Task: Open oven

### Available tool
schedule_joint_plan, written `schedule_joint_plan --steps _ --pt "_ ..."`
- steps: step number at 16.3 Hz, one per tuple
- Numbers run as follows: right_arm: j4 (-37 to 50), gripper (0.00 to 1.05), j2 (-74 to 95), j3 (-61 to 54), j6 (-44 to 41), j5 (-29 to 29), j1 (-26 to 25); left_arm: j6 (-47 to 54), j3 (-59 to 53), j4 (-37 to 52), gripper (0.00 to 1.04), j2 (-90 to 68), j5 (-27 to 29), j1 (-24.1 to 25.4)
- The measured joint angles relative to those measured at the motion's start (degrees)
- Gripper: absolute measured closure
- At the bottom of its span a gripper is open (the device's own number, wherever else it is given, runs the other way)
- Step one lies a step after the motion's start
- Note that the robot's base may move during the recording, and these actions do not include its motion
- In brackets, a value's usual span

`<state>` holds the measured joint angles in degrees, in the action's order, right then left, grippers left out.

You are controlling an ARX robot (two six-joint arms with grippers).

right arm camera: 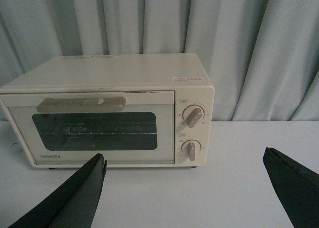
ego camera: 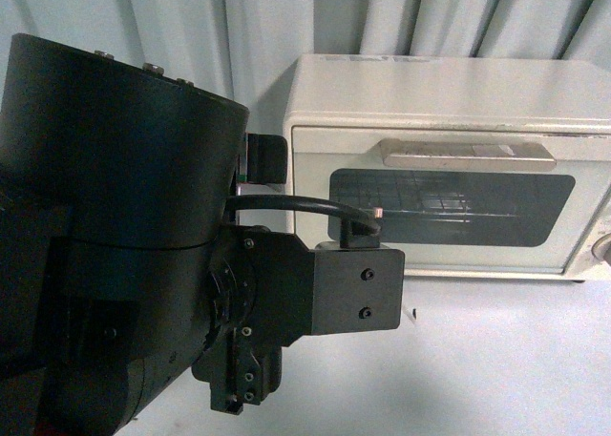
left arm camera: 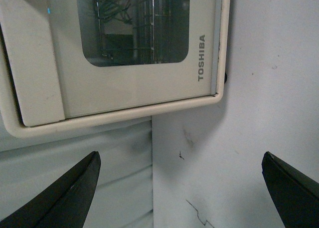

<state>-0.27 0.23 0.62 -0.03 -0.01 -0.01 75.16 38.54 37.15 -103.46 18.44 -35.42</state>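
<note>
The cream-white oven point(ego camera: 449, 93) stands at the back of the table with its dark glass door point(ego camera: 449, 207) shut and the bar handle point(ego camera: 468, 155) across the top of the door. From the right wrist view I see its whole front point(right arm camera: 104, 133), the handle point(right arm camera: 82, 104) and two knobs point(right arm camera: 193, 116). My right gripper point(right arm camera: 182, 193) is open, well short of the oven, with nothing between its fingers point(right arm camera: 70, 198). My left gripper point(left arm camera: 182, 188) is also open and empty, close to the oven's lower door corner with the TOSHIBA mark point(left arm camera: 201, 57).
My left arm's black bulk point(ego camera: 115, 236) fills the left foreground of the front view and hides the oven's lower left corner. A pale pleated curtain point(right arm camera: 239, 48) hangs right behind the oven. The white tabletop point(right arm camera: 224, 178) stretches in front of and beside it.
</note>
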Motion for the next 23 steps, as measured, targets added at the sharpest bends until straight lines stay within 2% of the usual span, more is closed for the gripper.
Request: schedule_joint_plan --steps 5,12,20,23 --pt "0.0 0.06 0.0 0.0 0.0 0.0 0.0 -0.2 1.3 2.0 0.07 -5.7 -0.3 -2.4" --pt "0.0 0.06 0.0 0.0 0.0 0.0 0.0 -2.8 2.4 5.3 0.07 -13.1 1.5 -2.1" --pt "0.0 0.06 0.0 0.0 0.0 0.0 0.0 -6.2 2.4 7.6 0.07 -17.8 0.4 -7.8" --pt "0.0 0.06 0.0 0.0 0.0 0.0 0.0 -6.2 2.3 9.1 0.07 -18.7 0.9 -8.2"
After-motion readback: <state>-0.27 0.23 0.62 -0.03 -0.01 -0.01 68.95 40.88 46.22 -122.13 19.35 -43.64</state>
